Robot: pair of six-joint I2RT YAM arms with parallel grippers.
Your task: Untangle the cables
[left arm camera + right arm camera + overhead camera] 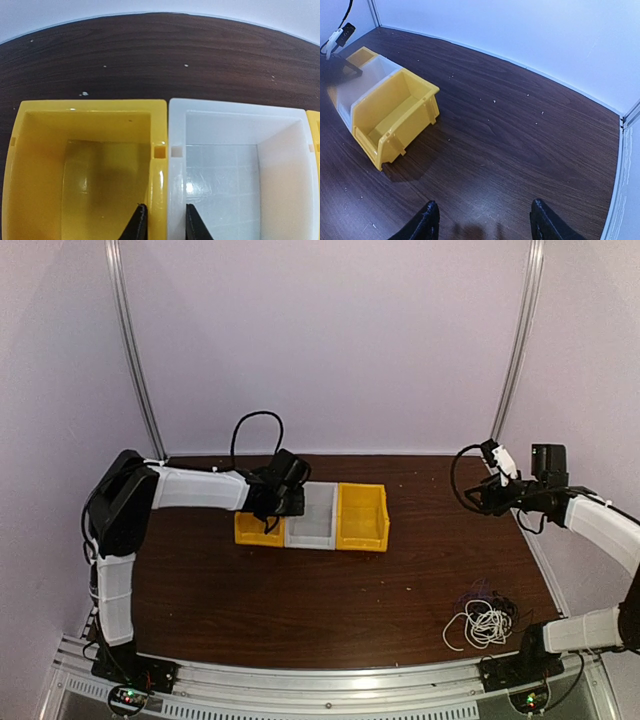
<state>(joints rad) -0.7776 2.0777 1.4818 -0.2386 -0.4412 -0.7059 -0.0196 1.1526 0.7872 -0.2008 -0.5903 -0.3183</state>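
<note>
The cables lie in a loose tangle near the front right corner of the table. A white coil (485, 626) sits by a dark purplish cord (476, 595) and a black cord (507, 606). They show in neither wrist view. My left gripper (272, 508) (166, 225) is far from them, at the bins. Its jaws straddle and press the adjoining walls of the left yellow bin (90, 105) and the white bin (235, 106). My right gripper (478, 498) (484, 220) is open wide and empty, above bare table at the back right.
Three bins stand in a row mid-table: yellow (255, 530), white (312, 515) and another yellow one (362, 517) (390, 112); those seen inside are empty. White walls and metal rails close in the back and sides. The right arm's base (520, 665) is beside the cables.
</note>
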